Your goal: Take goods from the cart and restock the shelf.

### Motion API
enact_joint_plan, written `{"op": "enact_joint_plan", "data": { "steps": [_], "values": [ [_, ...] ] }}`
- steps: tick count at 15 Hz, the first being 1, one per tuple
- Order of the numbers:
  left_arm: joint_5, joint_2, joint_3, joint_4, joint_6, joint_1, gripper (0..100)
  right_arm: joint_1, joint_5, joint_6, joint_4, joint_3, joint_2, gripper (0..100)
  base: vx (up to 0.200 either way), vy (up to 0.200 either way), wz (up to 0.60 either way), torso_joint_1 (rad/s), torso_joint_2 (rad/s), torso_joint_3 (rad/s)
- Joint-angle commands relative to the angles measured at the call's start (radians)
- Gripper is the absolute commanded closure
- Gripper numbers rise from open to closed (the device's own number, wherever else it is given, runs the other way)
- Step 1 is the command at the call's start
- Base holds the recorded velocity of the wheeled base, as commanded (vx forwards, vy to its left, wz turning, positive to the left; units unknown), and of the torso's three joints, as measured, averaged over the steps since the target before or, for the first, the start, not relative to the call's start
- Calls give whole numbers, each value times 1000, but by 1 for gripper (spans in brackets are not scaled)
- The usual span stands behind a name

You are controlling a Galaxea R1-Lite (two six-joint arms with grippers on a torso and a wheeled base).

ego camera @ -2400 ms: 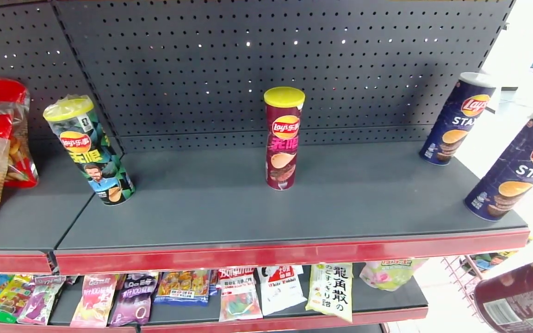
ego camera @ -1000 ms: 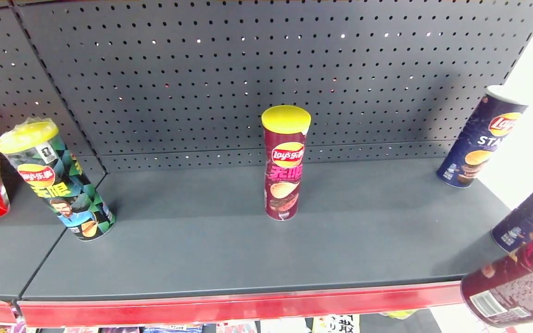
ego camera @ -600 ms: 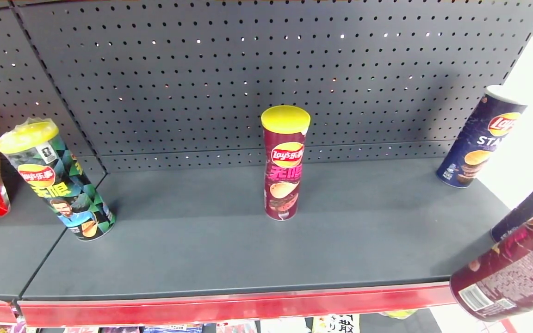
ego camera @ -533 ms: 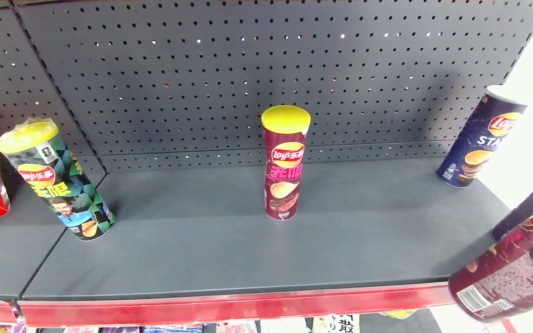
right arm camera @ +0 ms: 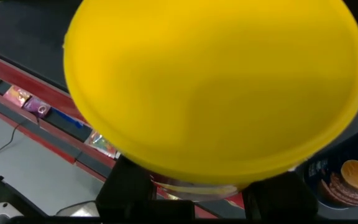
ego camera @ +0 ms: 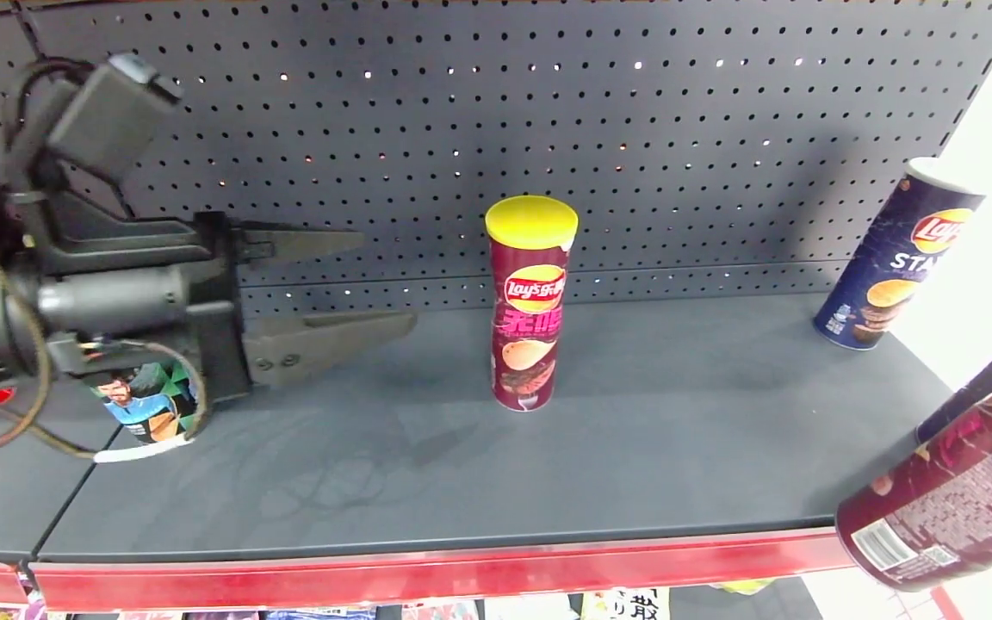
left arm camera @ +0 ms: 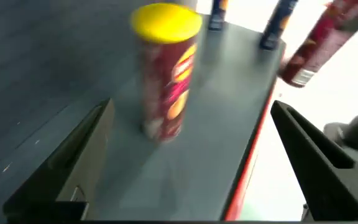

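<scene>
While cans are already stood on the shelf (ego camera: 634, 448), restocking is judged unfinished. At the left, the left gripper (ego camera: 388, 280) is held with fingers apart and empty, in front of the green can (ego camera: 147, 405). The maroon can (ego camera: 529, 310) is seen mid-shelf and the blue can (ego camera: 892, 250) far right. Off the front right corner, a second maroon can (ego camera: 935, 508) is clamped, tilted, in the right gripper (right arm camera: 197, 193), not yet placed.

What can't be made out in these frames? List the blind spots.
Head view: green chip can mostly hidden behind the left gripper, just its base visible.
Head view: held maroon can cut off by the right edge; second blue can cut by that edge and covered by the held maroon can.
Right wrist view: yellow lid hides the can's body.
Left wrist view: standing maroon can blurred, label unreadable.
</scene>
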Motion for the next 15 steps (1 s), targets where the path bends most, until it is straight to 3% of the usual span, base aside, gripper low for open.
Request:
{"op": "enact_joint_plan", "data": {
  "steps": [1,2,6,9,15],
  "values": [
    [-38,204,-81,-19,53,-40,0,0,0,8,0,-12,-2,100,0,0,0,0,0,0],
    [-40,238,-110,-20,68,-44,0,0,-1,10,0,-12,-2,100,0,0,0,0,0,0],
    [-41,279,-145,-20,73,-54,0,0,0,14,0,-11,-1,100,0,0,0,0,0,0],
    [-35,330,-158,-20,125,-37,0,-2,-1,16,0,-9,-1,100,0,0,0,0,0,0],
    [-30,436,-271,-19,123,-34,0,-2,-3,25,2,-8,1,100,0,0,0,0,0,0]
  ]
}}
